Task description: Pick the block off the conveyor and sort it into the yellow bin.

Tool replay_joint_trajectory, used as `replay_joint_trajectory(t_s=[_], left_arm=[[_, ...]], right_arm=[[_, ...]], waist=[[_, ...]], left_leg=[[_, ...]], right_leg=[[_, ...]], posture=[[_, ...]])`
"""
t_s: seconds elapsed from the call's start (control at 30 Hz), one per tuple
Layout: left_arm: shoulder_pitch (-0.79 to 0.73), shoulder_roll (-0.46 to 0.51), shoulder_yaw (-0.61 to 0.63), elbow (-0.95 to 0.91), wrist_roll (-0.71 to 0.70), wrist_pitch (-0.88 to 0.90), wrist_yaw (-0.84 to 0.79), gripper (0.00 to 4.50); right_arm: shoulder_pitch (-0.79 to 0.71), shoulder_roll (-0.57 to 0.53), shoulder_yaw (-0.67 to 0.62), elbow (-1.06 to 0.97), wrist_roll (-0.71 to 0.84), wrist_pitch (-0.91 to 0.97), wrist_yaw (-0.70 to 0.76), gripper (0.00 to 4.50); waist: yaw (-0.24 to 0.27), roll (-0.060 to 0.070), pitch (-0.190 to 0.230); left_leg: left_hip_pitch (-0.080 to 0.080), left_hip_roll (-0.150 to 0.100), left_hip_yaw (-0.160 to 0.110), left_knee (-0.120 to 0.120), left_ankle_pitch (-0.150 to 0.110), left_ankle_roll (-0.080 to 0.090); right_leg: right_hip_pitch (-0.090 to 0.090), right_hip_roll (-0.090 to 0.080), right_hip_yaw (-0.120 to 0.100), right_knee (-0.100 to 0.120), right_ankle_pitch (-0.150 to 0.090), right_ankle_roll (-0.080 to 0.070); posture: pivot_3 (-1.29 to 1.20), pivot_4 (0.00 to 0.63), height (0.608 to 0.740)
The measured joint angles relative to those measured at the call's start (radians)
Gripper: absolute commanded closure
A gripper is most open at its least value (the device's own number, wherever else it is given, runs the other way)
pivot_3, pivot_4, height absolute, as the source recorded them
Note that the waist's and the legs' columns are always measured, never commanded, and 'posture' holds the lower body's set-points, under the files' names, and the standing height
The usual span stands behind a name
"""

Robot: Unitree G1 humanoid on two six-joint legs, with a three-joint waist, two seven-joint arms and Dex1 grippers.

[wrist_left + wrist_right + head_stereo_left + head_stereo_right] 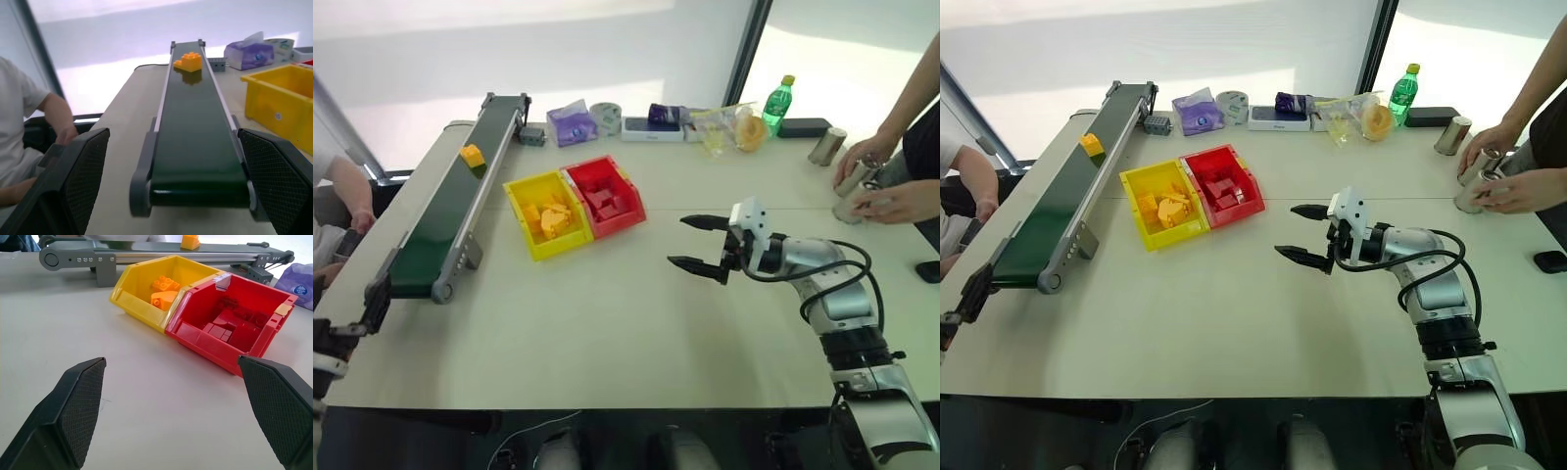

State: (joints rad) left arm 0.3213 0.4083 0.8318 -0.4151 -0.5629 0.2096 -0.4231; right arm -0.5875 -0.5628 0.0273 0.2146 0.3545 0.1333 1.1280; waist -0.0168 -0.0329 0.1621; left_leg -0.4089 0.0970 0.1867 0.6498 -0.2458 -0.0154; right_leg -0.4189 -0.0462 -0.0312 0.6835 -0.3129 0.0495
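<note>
On the dark green belt of the conveyor (440,220), toward its far end, sits the block (473,155), a small yellow-orange studded piece lying alone on the belt with nothing touching it. The conveyor runs along the left side of the pale bench (607,323), from a near roller at the front to a far end close to the back edge. Just to the right of the conveyor, apart from it, stands the yellow bin (521,186), holding a heap of yellow-orange pieces. A red bin (628,191) with red pieces inside touches its right side.

The left gripper (176,196) is just short of the near end of the conveyor, looking along the belt, its two black fingers spread wide on either side of the roller and holding nothing. The block lies well away from it, up the belt. The right gripper (700,242) hangs over the bare middle of the bench, to the right of the bins and pointing toward them, its fingers wide apart and empty.

Along the back of the bench stand a purple tissue pack (572,123), a roll of tape (605,114), a green bottle (777,104) and a few other small items. At the right edge a person's hands (867,181) rest near some metal cans (824,145); another person's arm (350,191) shows at the left.
</note>
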Motion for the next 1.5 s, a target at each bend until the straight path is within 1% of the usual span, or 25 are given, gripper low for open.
replay_joint_trajectory(t_s=[0.2, 0.4, 0.73, 0.9, 1.0, 1.1, 1.2, 1.3, 1.43, 1.5], left_arm=[[0.008, -0.004, 0.006, 0.004, 0.006, -0.024, 0.023, 0.06], [-0.005, -0.005, -0.015, 0.005, 0.007, -0.025, 0.035, 0.06], [-0.023, 0.008, -0.034, 0.012, 0.007, -0.022, 0.045, 0.06], [-0.048, 0.027, -0.059, 0.014, 0.011, 0.017, 0.080, 0.06], [-0.091, 0.066, -0.089, 0.014, 0.013, 0.075, 0.111, 0.06], [-0.154, 0.085, -0.129, 0.006, 0.034, 0.159, 0.188, 0.06], [-0.216, 0.089, -0.182, -0.005, 0.060, 0.262, 0.279, 0.06], [-0.280, 0.091, -0.195, -0.006, 0.080, 0.365, 0.366, 0.06], [-0.359, 0.089, -0.224, -0.019, 0.073, 0.466, 0.425, 0.06], [-0.380, 0.070, -0.233, -0.033, 0.064, 0.503, 0.439, 0.06]], right_arm=[[-0.012, 0.012, 0.000, 0.056, -0.008, -0.044, 0.024, 0.00], [-0.012, 0.015, 0.001, 0.061, -0.016, -0.050, 0.026, 0.00], [-0.012, 0.016, 0.001, 0.001, -0.016, 0.000, 0.004, 0.00], [-0.012, 0.016, 0.000, -0.015, -0.015, 0.018, -0.003, 0.00], [-0.012, 0.017, 0.001, -0.018, -0.015, 0.028, -0.005, 0.00], [-0.012, 0.021, 0.001, -0.018, -0.015, 0.030, -0.007, 0.00], [-0.012, 0.024, 0.001, -0.020, -0.015, 0.032, -0.009, 0.00], [-0.011, 0.024, 0.000, -0.022, -0.015, 0.032, -0.009, 0.00], [-0.011, 0.024, 0.000, -0.022, -0.015, 0.028, -0.005, 0.00], [-0.010, 0.026, 0.000, -0.022, -0.015, 0.026, -0.004, 0.00]], waist=[[-0.003, 0.000, 0.000], [-0.004, 0.000, 0.000], [-0.004, 0.000, 0.000], [-0.002, 0.000, 0.000], [-0.002, 0.000, 0.000], [-0.002, 0.000, 0.000], [-0.002, 0.000, 0.000], [-0.002, 0.000, 0.000], [-0.002, 0.000, 0.000], [-0.002, 0.000, 0.000]], left_leg=[[0.000, 0.000, 0.000, 0.000, 0.000, 0.001], [0.000, 0.000, 0.000, 0.000, 0.000, 0.000], [0.000, 0.000, 0.000, 0.000, 0.000, 0.000], [0.000, 0.000, 0.000, 0.000, 0.000, 0.000], [0.000, 0.000, 0.000, 0.000, 0.000, 0.000], [0.000, 0.000, 0.000, 0.000, 0.001, -0.001], [0.000, 0.000, 0.000, 0.000, 0.002, -0.003], [0.000, 0.000, 0.000, -0.001, 0.002, -0.003], [0.000, 0.000, 0.000, 0.000, 0.002, -0.003], [0.000, 0.000, 0.000, 0.000, 0.002, -0.003]], right_leg=[[0.000, 0.000, 0.000, 0.000, 0.000, 0.000], [0.000, 0.000, 0.000, 0.000, 0.000, 0.000], [0.000, 0.000, 0.000, 0.000, 0.000, 0.000], [0.000, 0.000, 0.000, 0.000, 0.000, 0.000], [0.000, 0.000, 0.000, 0.000, 0.000, 0.000], [0.000, 0.000, 0.000, 0.000, 0.000, 0.000], [0.000, 0.000, 0.000, 0.000, 0.000, 0.000], [0.000, 0.001, 0.000, 0.000, 0.000, 0.000], [0.000, 0.001, 0.000, 0.000, 0.000, 0.000], [0.000, 0.001, 0.000, 0.000, 0.000, 0.000]], posture=[[0.00, 0.150, 0.740], [0.00, 0.150, 0.740], [0.00, 0.150, 0.740], [0.00, 0.150, 0.740], [0.00, 0.150, 0.740], [0.00, 0.150, 0.740], [0.00, 0.150, 0.740], [0.00, 0.150, 0.740], [0.00, 0.150, 0.740], [0.00, 0.150, 0.740]])
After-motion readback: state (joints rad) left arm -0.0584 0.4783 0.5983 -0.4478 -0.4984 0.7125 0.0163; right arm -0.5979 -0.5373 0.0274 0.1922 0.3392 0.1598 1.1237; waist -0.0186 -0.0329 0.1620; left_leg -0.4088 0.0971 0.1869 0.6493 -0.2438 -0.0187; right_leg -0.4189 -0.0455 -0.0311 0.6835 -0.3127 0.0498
